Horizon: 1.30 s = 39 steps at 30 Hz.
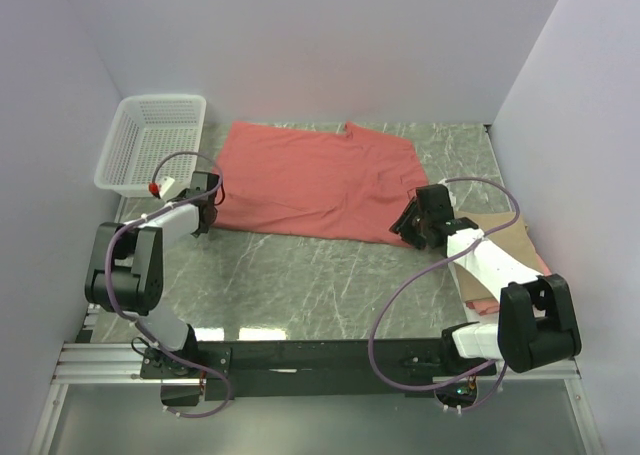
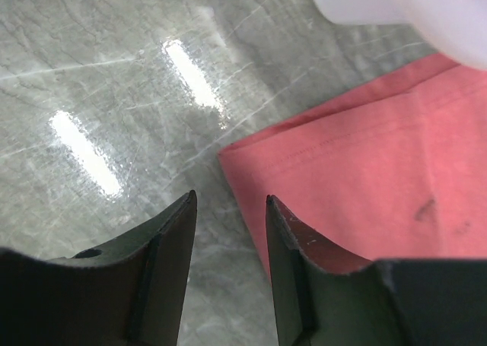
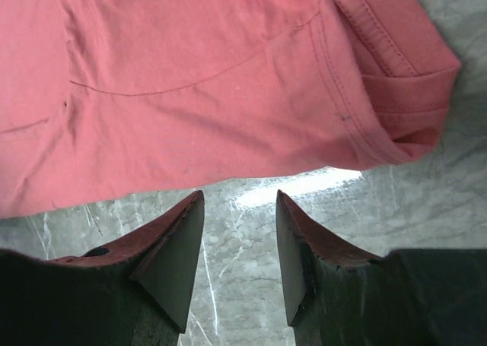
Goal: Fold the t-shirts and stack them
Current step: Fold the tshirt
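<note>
A salmon-red t-shirt [image 1: 315, 180] lies spread flat toward the counter's [image 1: 300, 285] 12 o'clock. The left hand [image 2: 230, 201], spread and empty, hovers at the shirt's 8 o'clock corner. The right hand [image 3: 240, 195], also spread and empty, is at its 4 o'clock edge. A folded tan shirt [image 1: 515, 237] and pink shirt [image 1: 485, 303] lie at the counter's 4 o'clock.

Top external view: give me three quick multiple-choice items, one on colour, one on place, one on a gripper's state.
1. The spread shirt is: A) white; B) blue; C) salmon-red.
2. The white basket stands: A) at the far left corner of the table; B) on the shirt; C) at the near edge.
3. The right gripper is: A) shut on a sleeve; B) open and empty; C) holding the basket.
1C, every view shows it; 2A, it sits beyond the left gripper; 3B, bare table shows between its jaws.
</note>
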Tool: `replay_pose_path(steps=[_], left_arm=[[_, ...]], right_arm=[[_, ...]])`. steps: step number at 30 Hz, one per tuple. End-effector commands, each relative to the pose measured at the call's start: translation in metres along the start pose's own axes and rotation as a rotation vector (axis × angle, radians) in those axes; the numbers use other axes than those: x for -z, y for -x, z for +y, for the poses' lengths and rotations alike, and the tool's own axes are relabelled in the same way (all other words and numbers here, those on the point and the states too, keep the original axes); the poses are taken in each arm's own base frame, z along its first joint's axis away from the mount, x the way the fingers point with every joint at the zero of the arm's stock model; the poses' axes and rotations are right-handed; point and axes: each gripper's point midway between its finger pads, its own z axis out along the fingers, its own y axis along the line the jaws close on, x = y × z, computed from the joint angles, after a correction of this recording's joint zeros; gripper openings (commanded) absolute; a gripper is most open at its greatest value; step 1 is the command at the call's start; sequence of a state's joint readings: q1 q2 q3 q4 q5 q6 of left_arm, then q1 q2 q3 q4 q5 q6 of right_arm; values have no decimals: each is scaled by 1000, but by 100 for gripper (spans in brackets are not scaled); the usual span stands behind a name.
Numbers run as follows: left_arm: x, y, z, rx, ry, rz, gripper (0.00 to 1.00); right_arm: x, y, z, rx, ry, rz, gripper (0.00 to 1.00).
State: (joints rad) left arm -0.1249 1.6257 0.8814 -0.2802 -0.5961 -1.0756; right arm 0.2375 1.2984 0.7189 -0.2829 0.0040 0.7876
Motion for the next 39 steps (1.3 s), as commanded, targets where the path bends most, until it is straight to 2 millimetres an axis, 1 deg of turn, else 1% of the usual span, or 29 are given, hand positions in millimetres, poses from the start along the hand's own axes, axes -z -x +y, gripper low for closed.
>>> replay_pose_path(steps=[1, 3, 8, 13, 15, 18, 19, 20, 21, 24, 27, 29, 30, 31, 33, 37, 39], left_arm=[[-5, 15, -14, 17, -13, -54, 47], [-9, 12, -15, 8, -3, -48, 47], [-10, 15, -19, 1, -1, -55, 47], [-13, 14, -23, -26, 10, -41, 46], [-16, 10, -22, -39, 21, -32, 46], [-17, 9, -22, -46, 27, -23, 42], [-17, 9, -22, -48, 30, -20, 38], [-17, 8, -22, -50, 32, -19, 37], [-17, 8, -22, -54, 33, -14, 33], [-17, 6, -20, -59, 36, -9, 29], [-17, 5, -19, -68, 36, -6, 20], [-16, 6, -19, -71, 32, -6, 16], [-16, 6, -20, -70, 28, -7, 11], [-15, 6, -19, -69, 26, -6, 8], [-15, 5, -19, -72, 29, -4, 1], [-16, 4, -19, -76, 28, 1, 1], [-16, 4, -19, -76, 25, 3, 1]], right_arm=[[6, 8, 1, -8, 21, -36, 50], [6, 9, -1, -4, 11, -39, 50], [7, 10, -5, -8, -1, -48, 50], [12, 14, -6, -10, -1, -70, 50], [13, 14, -8, -6, -8, -70, 50], [15, 13, -10, -4, -14, -66, 50], [16, 12, -10, -3, -16, -65, 50], [16, 12, -13, -9, -28, -66, 50], [17, 13, -16, -10, -41, -71, 50], [19, 13, -24, -18, -72, -75, 51], [18, 11, -34, -34, -111, -66, 51], [16, 8, -42, -53, -134, -58, 51], [15, 8, -44, -61, -141, -56, 51], [14, 8, -45, -66, -142, -57, 51], [11, 9, -51, -83, -150, -57, 51], [2, 15, -58, -96, -173, -56, 51], [-1, 22, -59, -84, -192, -66, 51]])
